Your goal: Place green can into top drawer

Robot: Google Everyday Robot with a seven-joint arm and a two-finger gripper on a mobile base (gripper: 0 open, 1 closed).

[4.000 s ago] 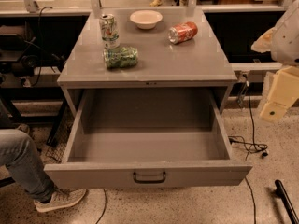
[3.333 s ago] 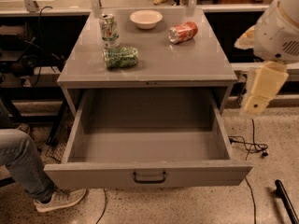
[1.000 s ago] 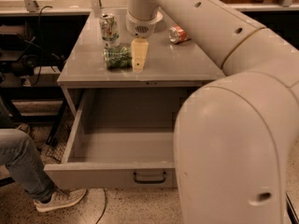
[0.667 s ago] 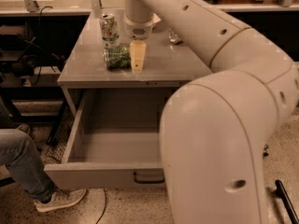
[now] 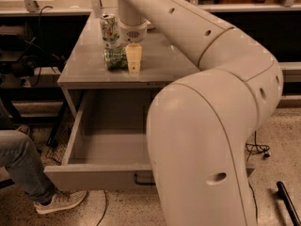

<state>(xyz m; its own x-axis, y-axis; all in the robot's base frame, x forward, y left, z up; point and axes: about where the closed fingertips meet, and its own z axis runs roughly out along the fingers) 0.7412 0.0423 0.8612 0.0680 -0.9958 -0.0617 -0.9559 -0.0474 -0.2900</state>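
Observation:
The green can (image 5: 114,58) lies on its side on the grey cabinet top (image 5: 84,67), near the front left. My gripper (image 5: 133,60) hangs from above, right beside the can on its right, low over the top. The top drawer (image 5: 94,175) stands pulled open below, its inside bare where it shows, with the dark handle (image 5: 142,179) partly hidden by my arm. My large cream arm (image 5: 207,126) covers the right half of the cabinet and drawer.
A mostly white can (image 5: 109,28) stands upright just behind the green can. A person's jeans leg (image 5: 21,161) and shoe (image 5: 59,201) are on the floor at the drawer's left corner. A black bar (image 5: 288,204) and cable (image 5: 256,149) lie on the floor at right.
My arm has swung in from the right across the cabinet. The gripper now sits beside the green can. The arm hides the bowl and red-orange can.

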